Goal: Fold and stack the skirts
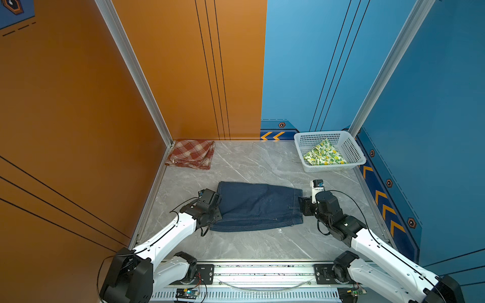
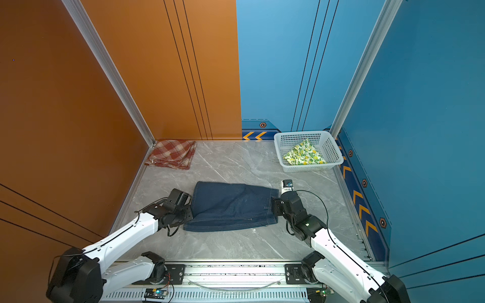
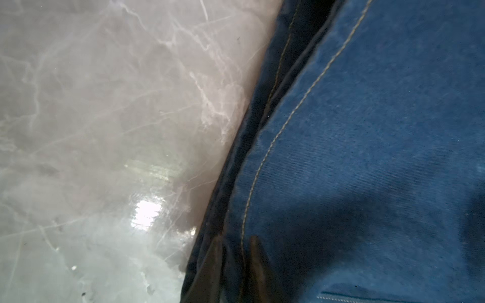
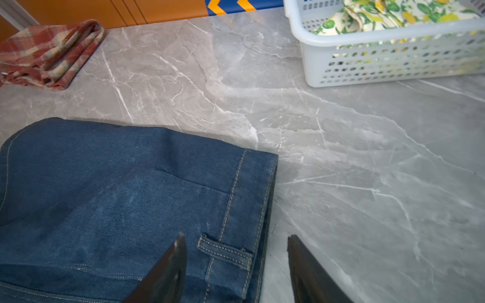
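The dark blue denim skirt lies folded flat at mid table. My left gripper is at its left hem, fingers a little apart with the stitched edge between them, the cloth resting on the table. My right gripper stands open at the waistband end, one finger over the denim by a belt loop, the other over bare table. The red-and-cream plaid skirt lies folded in the far left corner. The lemon-print skirt sits crumpled in the basket.
A white perforated basket stands at the far right corner. The grey marble table is walled by orange panels at the left and back and blue panels at the right. A metal rail runs along the near edge.
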### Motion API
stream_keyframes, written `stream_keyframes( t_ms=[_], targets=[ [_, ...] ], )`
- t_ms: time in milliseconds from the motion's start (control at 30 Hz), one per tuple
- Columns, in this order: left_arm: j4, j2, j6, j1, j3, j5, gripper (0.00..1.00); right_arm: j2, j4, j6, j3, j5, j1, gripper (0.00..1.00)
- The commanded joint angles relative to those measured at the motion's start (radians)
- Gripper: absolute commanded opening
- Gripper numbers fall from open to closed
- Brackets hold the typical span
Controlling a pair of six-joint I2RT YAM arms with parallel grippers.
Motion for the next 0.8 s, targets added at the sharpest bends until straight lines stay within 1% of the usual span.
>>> stream_keyframes(
  t_ms=[0,67,167,267,367,433,500,700,733,767],
  targets=[
    [0.038,-0.003,-0.037,-0.007,-0.012,-0.028,0.26,-0.008,-0.128,0.186,-0.006,0.024,-0.004,0.58],
    [0.040,0.004,-0.032,-0.008,-0.010,-0.029,0.29,0.028,-0.125,0.245,-0.006,-0.036,-0.013,0.57],
    [0.046,0.029,-0.023,-0.007,-0.005,-0.028,0.34,0.124,-0.098,0.301,0.002,-0.119,-0.018,0.57],
    [0.066,0.056,-0.023,-0.005,-0.013,-0.023,0.36,0.197,-0.073,0.309,0.004,-0.128,-0.027,0.57],
    [0.094,0.080,-0.024,-0.003,-0.025,-0.015,0.35,0.241,0.001,0.309,-0.010,-0.186,-0.059,0.54],
    [0.110,0.097,-0.020,0.002,-0.031,-0.009,0.31,0.271,0.021,0.308,-0.006,-0.216,-0.081,0.50],
    [0.121,0.112,-0.015,0.009,-0.036,-0.006,0.18,0.297,0.032,0.307,0.003,-0.243,-0.093,0.45],
    [0.140,0.115,-0.011,0.021,-0.034,0.010,0.03,0.346,0.097,0.344,-0.015,-0.319,-0.098,0.34],
    [0.140,0.114,-0.008,0.021,-0.032,0.013,0.00,0.345,0.112,0.349,-0.020,-0.323,-0.098,0.29],
    [0.139,0.114,-0.005,0.021,-0.030,0.015,0.00,0.342,0.123,0.354,-0.021,-0.323,-0.098,0.21]
  ],
)
